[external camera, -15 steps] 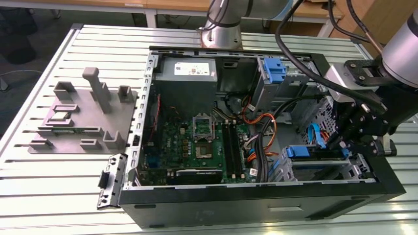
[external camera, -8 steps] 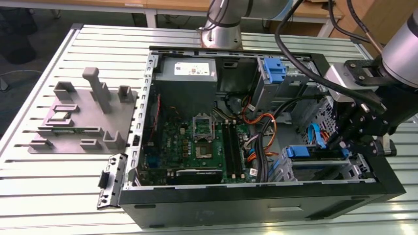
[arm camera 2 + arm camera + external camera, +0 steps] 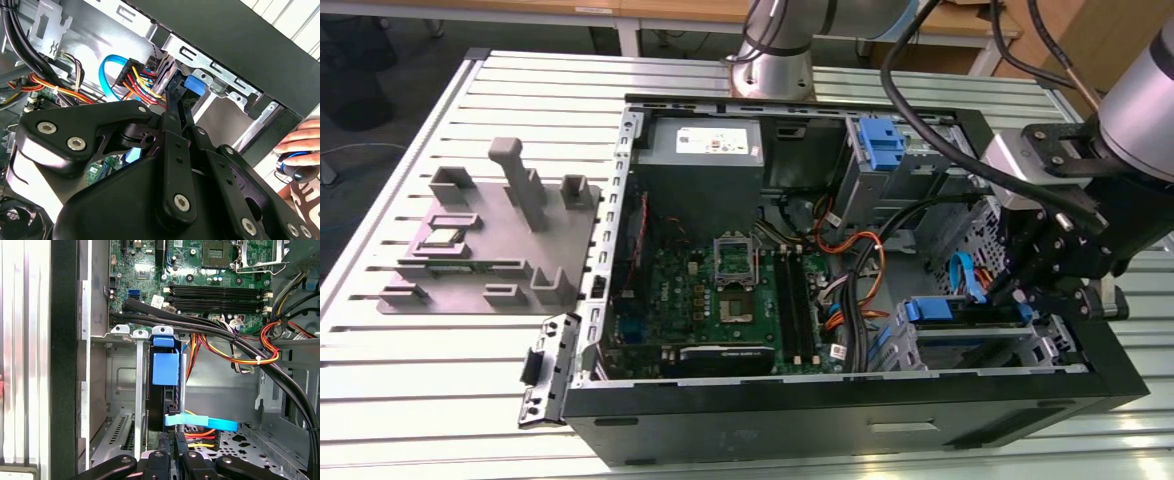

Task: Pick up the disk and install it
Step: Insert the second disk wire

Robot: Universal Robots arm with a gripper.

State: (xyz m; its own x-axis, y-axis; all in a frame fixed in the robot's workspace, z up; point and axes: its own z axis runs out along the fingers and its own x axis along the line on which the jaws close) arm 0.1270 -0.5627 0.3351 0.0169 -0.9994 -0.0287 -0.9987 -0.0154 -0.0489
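**Disk seated edge-on in the drive cage, gripper at its rear end**

Disk [image 3: 165, 385] stands on edge inside the metal drive cage [image 3: 120, 390] of the open computer case [image 3: 854, 420]. In the first wrist view its blue carrier tab faces the camera and the dark body of the drive runs down behind it; the label side is turned away and cannot be seen. In the exterior view the blue carrier [image 3: 937, 311] shows at the cage in the case corner toward the exterior view's right, and the drive itself is mostly hidden by the cage wall.

The gripper [image 3: 172, 457] sits just at the rear end of the disk, cut off by the frame edge. Its black fingers [image 3: 172, 107] stand close together, reaching toward the blue carrier in the second wrist view, but the linkage covers the tips. Whether they clamp the disk or only touch it cannot be told.

A light-blue flat cable [image 3: 200, 421] crosses just beside the disk near the fingers. A bundle of red, yellow and orange wires [image 3: 235, 352] and thick black cables [image 3: 210, 325] run over the cage toward the green motherboard [image 3: 200, 270].

In the exterior view the arm [image 3: 1107, 150] covers the cage's far side. A grey fixture plate [image 3: 487, 240] lies on the slatted table [image 3: 400, 400], well apart from the case. A person's hand [image 3: 300, 142] appears at the edge of the second wrist view, partly cut off.
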